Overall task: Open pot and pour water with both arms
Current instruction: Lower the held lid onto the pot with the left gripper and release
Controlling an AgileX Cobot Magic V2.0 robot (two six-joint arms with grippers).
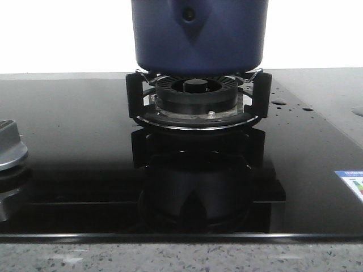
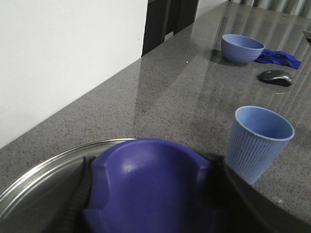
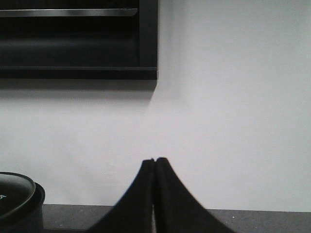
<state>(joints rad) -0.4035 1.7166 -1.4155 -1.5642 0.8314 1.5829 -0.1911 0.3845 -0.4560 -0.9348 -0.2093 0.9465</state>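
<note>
Now right claw (image 3: 154, 167) clenched w/ nothing btwn tips; left claw (image 2: 150, 194) grips purple knob (image 2: 146, 184).

Grey granite counter (image 2: 160, 97): ribbed blue cup (image 2: 260, 142), blue bowl (image 2: 241, 48), mouse (image 2: 275, 76), blue cloth (image 2: 278, 58).

wall: plain white wall (image 3: 233, 97) behind the counter | counter: grey speckled stone countertop (image 2: 160, 97), glossy with streaked reflections | hob: black glass cooktop (image 1: 68, 170) set into it, mirror-like | shelf: dark wall shelf (image 3: 77, 43) with a metal rail | light: bright, even
</note>
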